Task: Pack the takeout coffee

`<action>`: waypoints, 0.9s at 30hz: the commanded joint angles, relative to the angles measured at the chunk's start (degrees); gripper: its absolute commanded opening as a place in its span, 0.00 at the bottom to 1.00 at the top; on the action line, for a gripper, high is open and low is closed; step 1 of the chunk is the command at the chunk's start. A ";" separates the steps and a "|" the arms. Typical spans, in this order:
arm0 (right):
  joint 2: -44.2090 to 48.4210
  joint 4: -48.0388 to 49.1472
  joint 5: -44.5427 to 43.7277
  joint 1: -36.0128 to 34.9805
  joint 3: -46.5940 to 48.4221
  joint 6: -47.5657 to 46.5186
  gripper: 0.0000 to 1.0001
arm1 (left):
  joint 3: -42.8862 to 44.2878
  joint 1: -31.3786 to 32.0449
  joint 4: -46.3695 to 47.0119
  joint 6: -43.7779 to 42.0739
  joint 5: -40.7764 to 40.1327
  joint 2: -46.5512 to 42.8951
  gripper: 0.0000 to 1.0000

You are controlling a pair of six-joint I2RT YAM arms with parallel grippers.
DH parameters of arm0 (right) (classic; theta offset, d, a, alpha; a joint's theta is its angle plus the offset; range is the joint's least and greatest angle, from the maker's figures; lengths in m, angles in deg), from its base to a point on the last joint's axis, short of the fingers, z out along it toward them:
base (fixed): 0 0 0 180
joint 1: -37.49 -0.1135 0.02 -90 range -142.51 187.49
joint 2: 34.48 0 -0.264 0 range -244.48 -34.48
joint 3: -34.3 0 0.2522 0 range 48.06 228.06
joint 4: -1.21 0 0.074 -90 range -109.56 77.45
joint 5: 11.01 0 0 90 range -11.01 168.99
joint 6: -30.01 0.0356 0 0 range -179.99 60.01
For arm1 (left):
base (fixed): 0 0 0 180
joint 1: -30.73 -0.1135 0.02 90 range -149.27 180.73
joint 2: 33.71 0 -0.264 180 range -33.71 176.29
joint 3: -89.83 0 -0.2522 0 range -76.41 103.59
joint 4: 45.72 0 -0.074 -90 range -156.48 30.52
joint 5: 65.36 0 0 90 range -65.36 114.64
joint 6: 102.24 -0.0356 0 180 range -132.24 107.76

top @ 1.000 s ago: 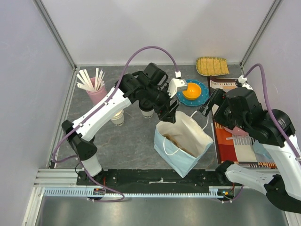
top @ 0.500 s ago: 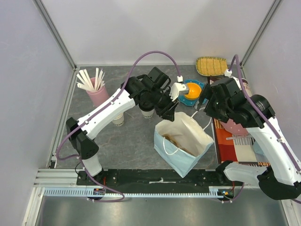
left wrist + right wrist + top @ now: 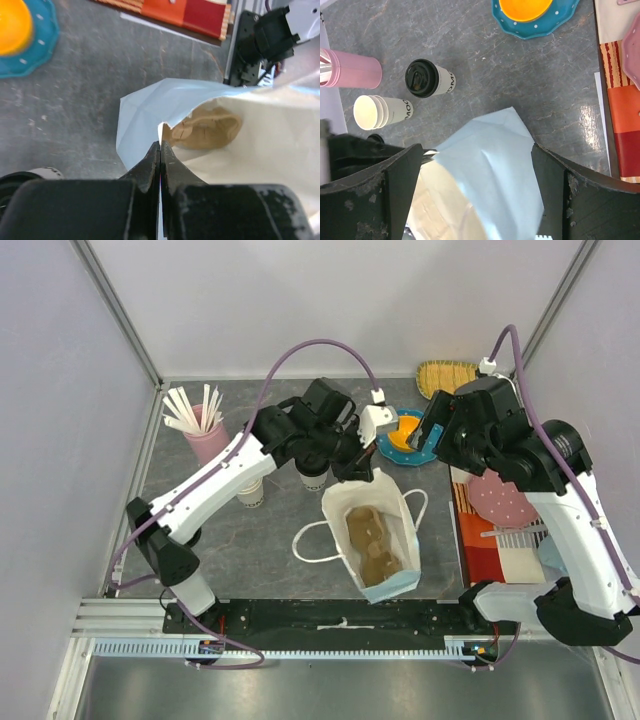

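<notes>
The takeout coffee (image 3: 424, 78), a white paper cup with a black lid, stands on the grey table left of the bag; in the top view the coffee (image 3: 314, 480) is partly hidden under my left arm. My left gripper (image 3: 160, 145) is shut on the rim of the pale blue paper bag (image 3: 145, 112), at the bag's far edge (image 3: 355, 474). The bag (image 3: 372, 540) gapes upward with a brown cardboard insert (image 3: 207, 131) inside. My right gripper (image 3: 476, 150) hangs open above the bag's far side, fingers wide apart and holding nothing; in the top view that gripper (image 3: 428, 440) is right of the left one.
Stacked lidless cups (image 3: 380, 111) and a pink cup of white sticks (image 3: 203, 435) stand left of the coffee. A blue plate with an orange bowl (image 3: 405, 435) lies behind the bag. A woven mat (image 3: 450, 380), a striped placemat (image 3: 480, 530) and a pink plate (image 3: 500, 498) fill the right side.
My left gripper closed on the bag's rim. The bag turned, its mouth now wider to the camera, and a handle flopped out to the left. My right arm moved toward the back.
</notes>
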 commanded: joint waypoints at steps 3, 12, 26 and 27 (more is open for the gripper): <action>-1.07 -4.01 1.22 0.82 3.02 -2.59 0.98 | -5.01 0.33 13.40 -2.55 -2.07 -10.77 0.02; -1.25 -2.34 4.64 2.23 1.43 -3.82 0.98 | -5.11 5.78 10.88 -4.75 -14.19 -11.41 0.02; -8.29 8.55 42.59 1.97 16.06 -15.07 0.72 | 0.96 5.96 4.19 6.23 -30.19 -7.10 0.02; -7.67 9.61 44.79 1.36 14.54 -14.02 0.68 | 1.13 5.96 4.63 6.49 -31.42 -7.01 0.02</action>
